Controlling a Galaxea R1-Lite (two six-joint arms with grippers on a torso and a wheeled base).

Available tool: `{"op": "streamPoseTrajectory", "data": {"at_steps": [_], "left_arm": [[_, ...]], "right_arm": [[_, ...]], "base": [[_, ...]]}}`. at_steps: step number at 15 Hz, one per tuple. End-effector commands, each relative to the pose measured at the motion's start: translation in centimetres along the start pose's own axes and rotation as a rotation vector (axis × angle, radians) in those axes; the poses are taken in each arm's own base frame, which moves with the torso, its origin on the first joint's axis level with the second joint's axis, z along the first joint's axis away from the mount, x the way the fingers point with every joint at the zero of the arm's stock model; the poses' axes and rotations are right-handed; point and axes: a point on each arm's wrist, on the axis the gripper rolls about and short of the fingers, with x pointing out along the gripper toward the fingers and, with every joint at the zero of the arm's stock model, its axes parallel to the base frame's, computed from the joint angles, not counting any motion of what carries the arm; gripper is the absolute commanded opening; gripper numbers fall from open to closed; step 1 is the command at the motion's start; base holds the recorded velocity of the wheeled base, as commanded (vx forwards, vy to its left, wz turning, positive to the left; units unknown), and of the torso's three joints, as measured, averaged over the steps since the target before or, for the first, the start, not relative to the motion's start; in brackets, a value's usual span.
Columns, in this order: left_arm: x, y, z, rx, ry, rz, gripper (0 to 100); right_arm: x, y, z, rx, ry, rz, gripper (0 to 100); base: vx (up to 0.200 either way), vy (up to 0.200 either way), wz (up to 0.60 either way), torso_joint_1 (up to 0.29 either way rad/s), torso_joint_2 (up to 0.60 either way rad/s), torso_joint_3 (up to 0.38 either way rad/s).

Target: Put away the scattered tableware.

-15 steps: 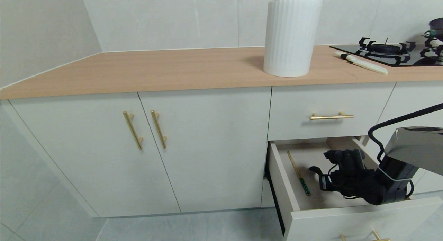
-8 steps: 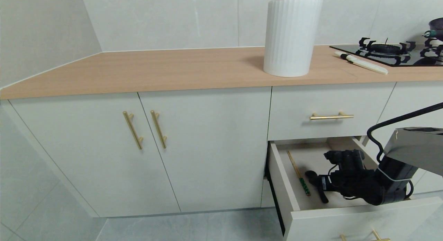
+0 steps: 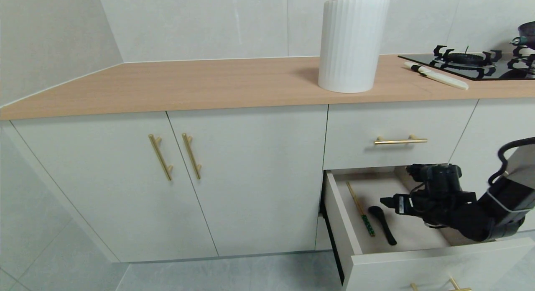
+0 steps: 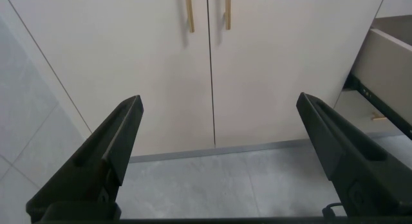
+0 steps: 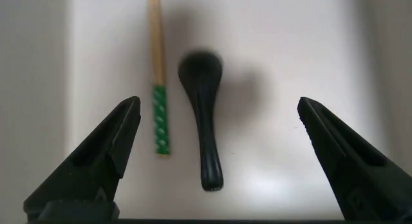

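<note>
A black spoon [image 3: 382, 224] lies on the floor of the open drawer [image 3: 340, 215], beside wooden chopsticks [image 3: 359, 207] with green ends. In the right wrist view the spoon [image 5: 203, 121] and chopsticks [image 5: 156, 76] lie side by side between the spread fingers. My right gripper [image 3: 386, 202] hovers open and empty over the drawer, just above and right of the spoon. On the counter near the stove lies a white knife [image 3: 436, 75] with a black band. My left gripper [image 4: 219, 153] is open, facing the lower cabinet doors.
A tall white ribbed container [image 3: 352, 44] stands on the wooden counter [image 3: 188, 84]. A gas stove [image 3: 472, 61] is at the far right. A shut drawer with a brass handle [image 3: 400, 140] sits above the open one. Cabinet doors [image 3: 175, 178] fill the left.
The spoon, held a second ago, now lies loose in the drawer. My right gripper has opened and pulled up, away from it.
</note>
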Motion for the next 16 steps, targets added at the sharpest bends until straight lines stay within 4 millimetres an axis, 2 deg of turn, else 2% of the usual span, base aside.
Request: {"op": "streamPoseTrajectory", "data": {"at_steps": [1, 5, 8, 12, 16], "left_arm": [[0.0, 0.0, 0.0, 0.0, 0.0, 0.0, 100], [0.0, 0.0, 0.0, 0.0, 0.0, 0.0, 100], [0.0, 0.0, 0.0, 0.0, 0.0, 0.0, 100], [0.0, 0.0, 0.0, 0.0, 0.0, 0.0, 100], [0.0, 0.0, 0.0, 0.0, 0.0, 0.0, 100]], "right_arm": [[-7.6, 0.1, 3.6, 0.008, -0.135, 0.021, 100], [-14.7, -0.1, 4.1, 0.002, -0.068, 0.015, 100], [-17.6, -0.4, 3.4, -0.009, 0.014, 0.009, 100], [-19.3, -0.6, 2.1, -0.104, 0.138, 0.002, 100], [-18.5, 0.4, 0.4, -0.183, 0.327, 0.028, 100]], "base": [[0.0, 0.0, 0.0, 0.0, 0.0, 0.0], [0.0, 0.0, 0.0, 0.0, 0.0, 0.0], [0.0, 0.0, 0.0, 0.0, 0.0, 0.0], [0.0, 0.0, 0.0, 0.0, 0.0, 0.0], [0.0, 0.0, 0.0, 0.0, 0.0, 0.0]]}}
